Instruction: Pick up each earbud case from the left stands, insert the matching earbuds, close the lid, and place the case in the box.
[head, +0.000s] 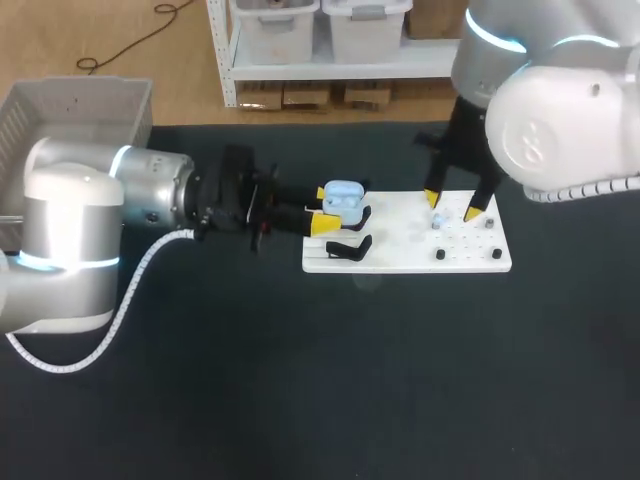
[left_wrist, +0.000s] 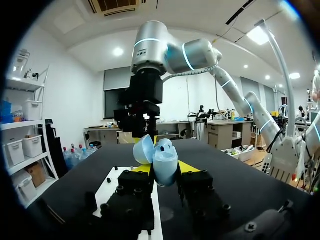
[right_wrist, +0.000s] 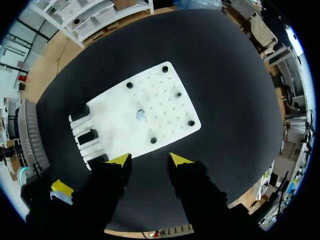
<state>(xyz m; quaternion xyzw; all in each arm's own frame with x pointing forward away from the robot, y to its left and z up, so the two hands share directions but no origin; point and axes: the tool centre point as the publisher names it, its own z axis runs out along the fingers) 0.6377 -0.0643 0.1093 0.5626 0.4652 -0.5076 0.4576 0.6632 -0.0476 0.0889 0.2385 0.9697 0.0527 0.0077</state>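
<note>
Left pincer (head: 325, 208) grips case (head: 343, 197), lid open. Right pincer (right_wrist: 149, 160) spread, empty; earbud (right_wrist: 140, 115) ahead on board (right_wrist: 170, 90). Inserting, closing, boxing still to do.

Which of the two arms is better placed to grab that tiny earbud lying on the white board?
The right. Its open claw hangs over the earbud on the white board, while the left claw is shut on the open blue case.

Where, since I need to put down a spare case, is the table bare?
Bare: the near side of the table, in front of the white board. Crowded: the board's left end, where the left gripper holds the case, and under the right gripper.
</note>
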